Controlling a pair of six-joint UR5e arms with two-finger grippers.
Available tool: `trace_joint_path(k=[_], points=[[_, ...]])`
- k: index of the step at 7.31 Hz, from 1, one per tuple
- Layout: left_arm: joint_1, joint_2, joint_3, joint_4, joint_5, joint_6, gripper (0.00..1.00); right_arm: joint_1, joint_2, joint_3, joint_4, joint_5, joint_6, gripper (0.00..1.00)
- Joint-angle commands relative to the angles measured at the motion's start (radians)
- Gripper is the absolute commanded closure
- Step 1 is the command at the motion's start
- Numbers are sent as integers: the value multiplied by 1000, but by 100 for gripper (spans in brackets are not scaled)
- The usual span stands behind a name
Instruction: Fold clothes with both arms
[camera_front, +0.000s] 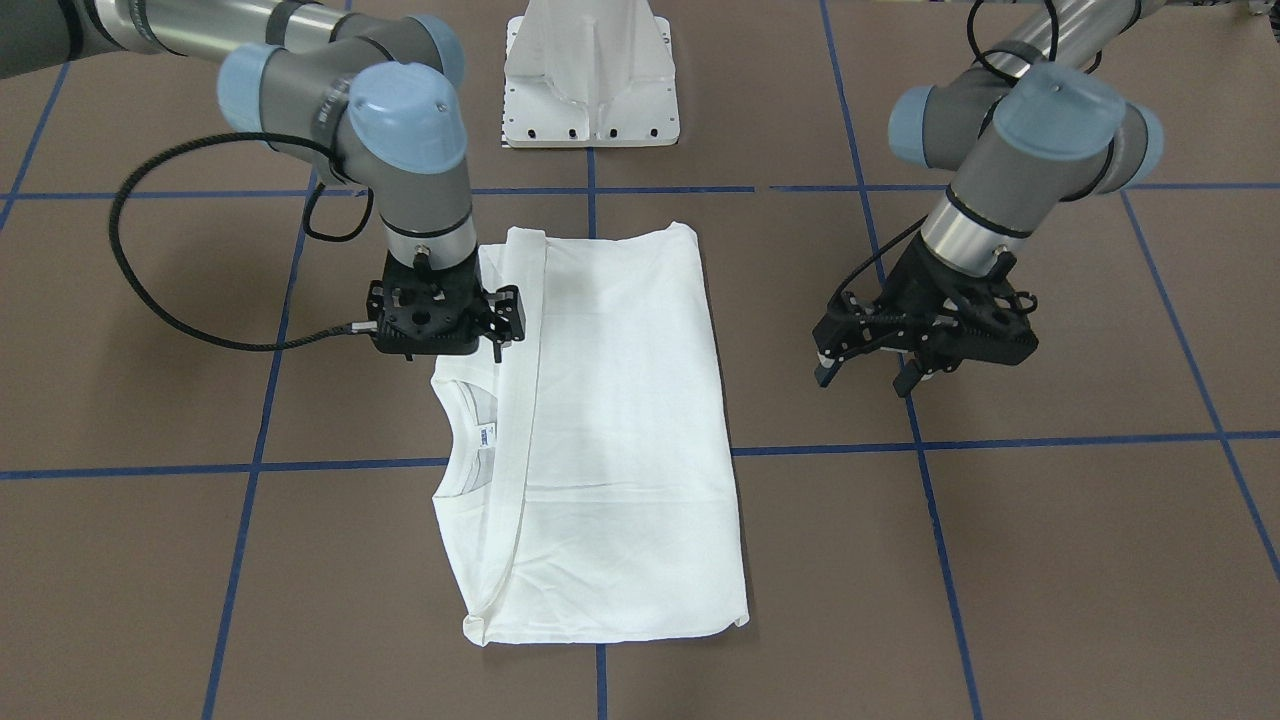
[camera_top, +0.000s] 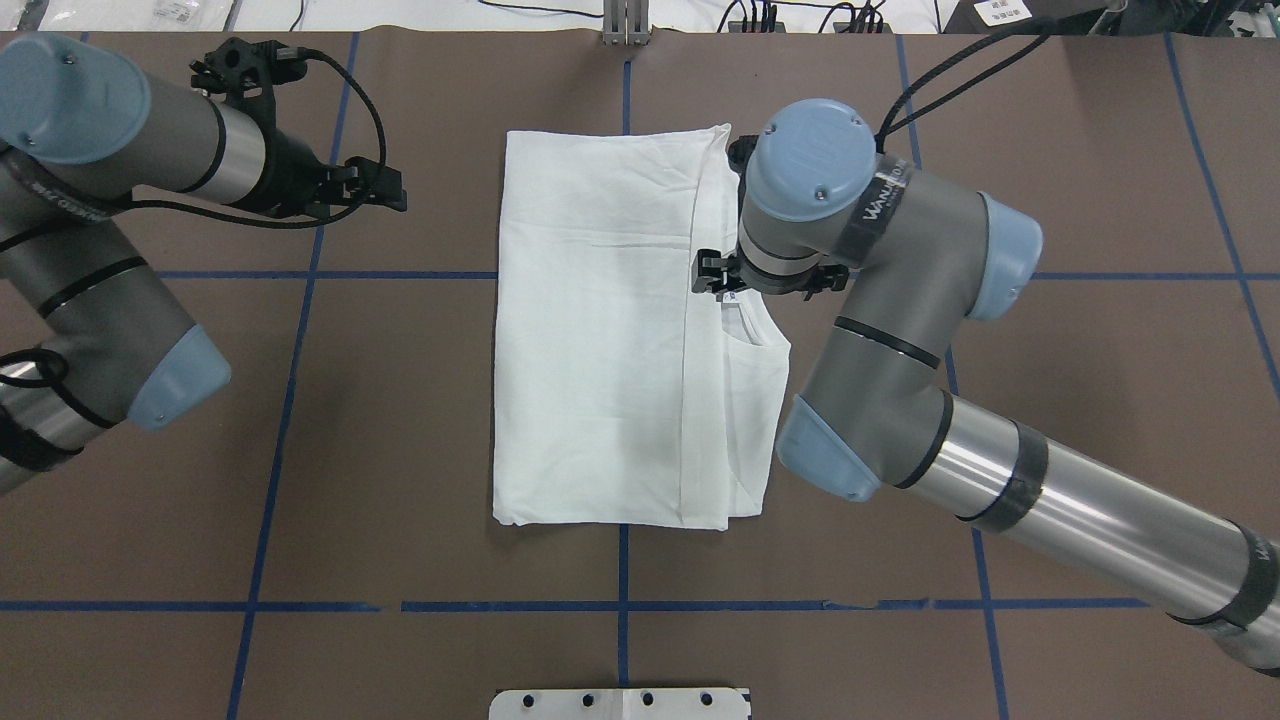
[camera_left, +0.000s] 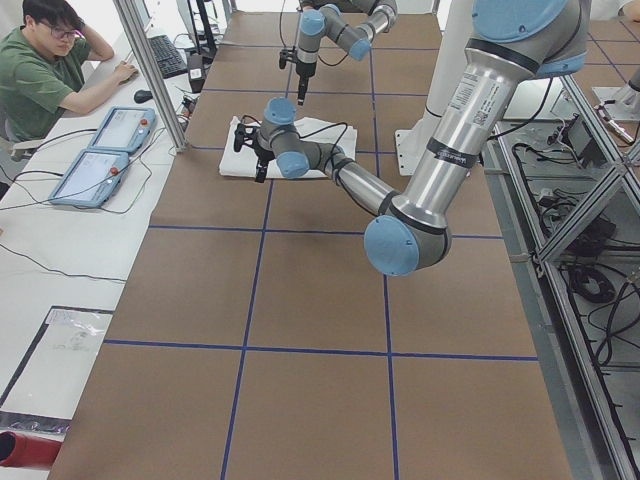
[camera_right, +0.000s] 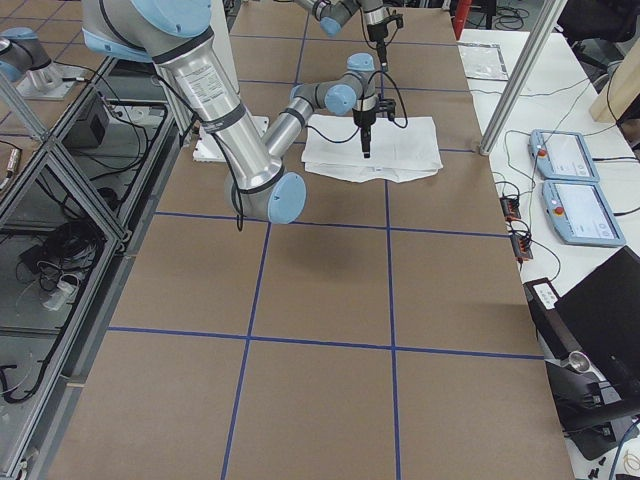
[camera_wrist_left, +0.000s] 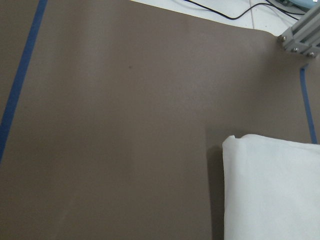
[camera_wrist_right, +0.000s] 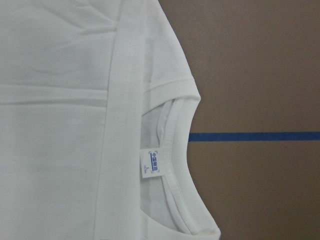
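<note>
White T-shirt (camera_front: 620, 430) in the middle of the brown table (camera_front: 1050, 560), folded to a tall rectangle and lying flat over a crossing of blue tape lines (camera_front: 1000, 440). Ribbed collar (camera_wrist_right: 175, 150) at the edge on the robot's right, partly covered by a long folded flap. Small neck label (camera_wrist_right: 151, 167) with blue print just inside it (print too small to read).

Right gripper (camera_front: 445, 325) pointing straight down over that same edge, just beside the collar. Fingertips apart and not touching the cloth.

Left gripper (camera_front: 865, 378) well apart from the shirt on the robot's left, tilted, hanging over bare table. Fingers (camera_front: 823, 372) spread apart, holding nothing. From the left wrist camera, only one corner of the shirt, at lower right, on brown surface.

White pedestal base (camera_front: 590, 75) on the robot's side of the table, near the shirt but not touching it. In the left-end view, a person (camera_left: 40, 75) seated at a white desk beside the table, with two flat control panels (camera_left: 120, 128) on it.
</note>
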Motion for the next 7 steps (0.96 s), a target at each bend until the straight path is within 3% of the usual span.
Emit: trace_joint_path(k=[1,7], points=[[2,45,-117,69,-27,6,0,-58,107,-187,-1,-47,-30,0],[8,45,-102,68,-28,4,0,-103,106,-207,-36,-34,-35,0]])
